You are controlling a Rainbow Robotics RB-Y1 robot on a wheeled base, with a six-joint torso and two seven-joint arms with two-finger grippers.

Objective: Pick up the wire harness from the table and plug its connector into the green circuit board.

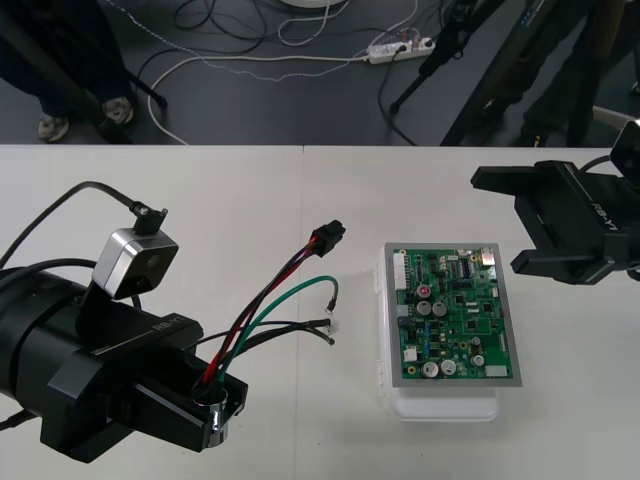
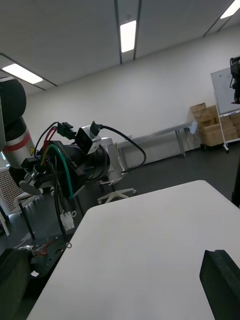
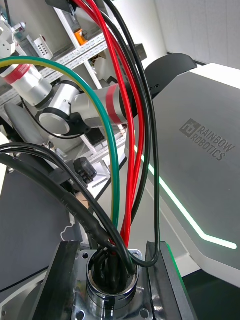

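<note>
My left gripper is clenching the wire harness by its round metal socket, with a black finger pressing on each side of the flange. The wires are fanning up out of the socket (red, black, green, all thin). The small black plug is hanging in the air at their far end, above the table and left of the green circuit board, not in it. The board is lying flat on its white base. My right gripper is hovering released, fingers spread, just off the board's far right corner.

Handling, as I'm judging it: the harness is light. The socket is rigid and smooth, so it could be turning in the pads. The wires are soft and springy, so the plug is likely wobbling on any move. I'm favouring a hold on the plug's hard body, never the wires. The board's parts are looking fragile.

Writing: white lettering on my right gripper's housing is reading like "RB-Y1". The board's print is too small to read.
</note>
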